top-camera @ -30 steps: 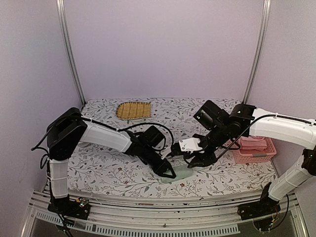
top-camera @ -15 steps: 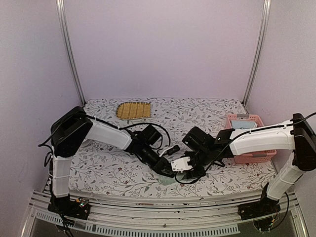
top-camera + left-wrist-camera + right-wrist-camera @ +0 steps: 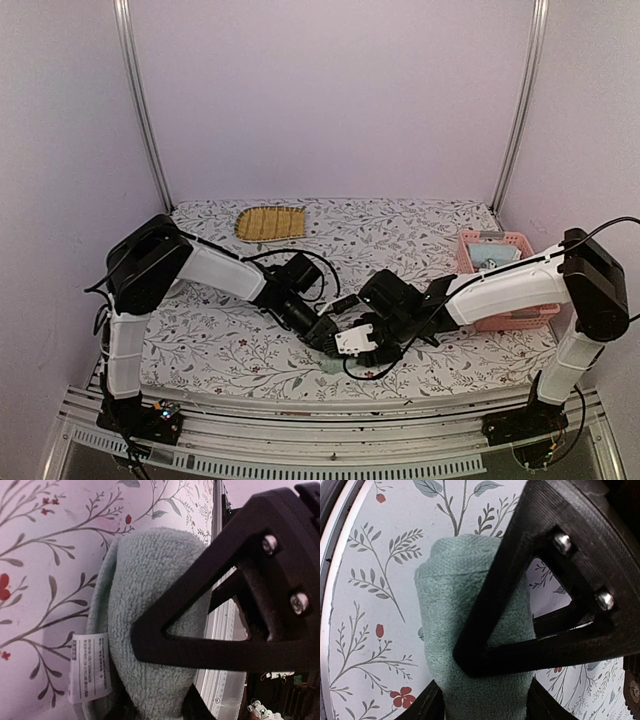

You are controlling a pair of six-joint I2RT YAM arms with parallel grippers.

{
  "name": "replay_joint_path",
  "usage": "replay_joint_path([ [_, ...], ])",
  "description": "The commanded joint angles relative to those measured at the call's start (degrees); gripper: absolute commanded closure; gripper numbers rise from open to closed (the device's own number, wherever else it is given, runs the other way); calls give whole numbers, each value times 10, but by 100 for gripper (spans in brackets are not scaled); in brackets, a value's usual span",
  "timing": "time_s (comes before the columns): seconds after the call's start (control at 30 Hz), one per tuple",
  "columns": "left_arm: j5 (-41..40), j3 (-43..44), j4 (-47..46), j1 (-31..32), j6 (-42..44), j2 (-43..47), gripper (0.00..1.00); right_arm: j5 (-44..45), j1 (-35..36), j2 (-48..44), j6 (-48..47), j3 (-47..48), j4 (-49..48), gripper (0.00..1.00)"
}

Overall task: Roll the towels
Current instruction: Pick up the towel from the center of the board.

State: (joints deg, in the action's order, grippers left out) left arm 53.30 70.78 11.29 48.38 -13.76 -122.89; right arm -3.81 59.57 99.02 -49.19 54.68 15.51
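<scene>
Sage-green towel (image 3: 150,570) sits pinched in the left gripper (image 3: 155,707), right gripper (image 3: 482,705) straddling it wider, hold unclear; best keep the roll tight.

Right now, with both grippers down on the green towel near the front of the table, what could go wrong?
The green towel lies right beside the front rail; a push that way could slide it over the edge. The left gripper and right gripper crowd the same towel, so they may clash. A loose hold may let the towel spring open.
</scene>
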Motion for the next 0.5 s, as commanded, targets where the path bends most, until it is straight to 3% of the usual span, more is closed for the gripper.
replay_joint_path([
  [0.0,-46,-25,71,-20,-5,-44,89,-27,3,41,-15,0,22,45],
  [0.47,-24,-29,33,-28,-31,-44,91,-72,7,114,11,81,96,43],
])
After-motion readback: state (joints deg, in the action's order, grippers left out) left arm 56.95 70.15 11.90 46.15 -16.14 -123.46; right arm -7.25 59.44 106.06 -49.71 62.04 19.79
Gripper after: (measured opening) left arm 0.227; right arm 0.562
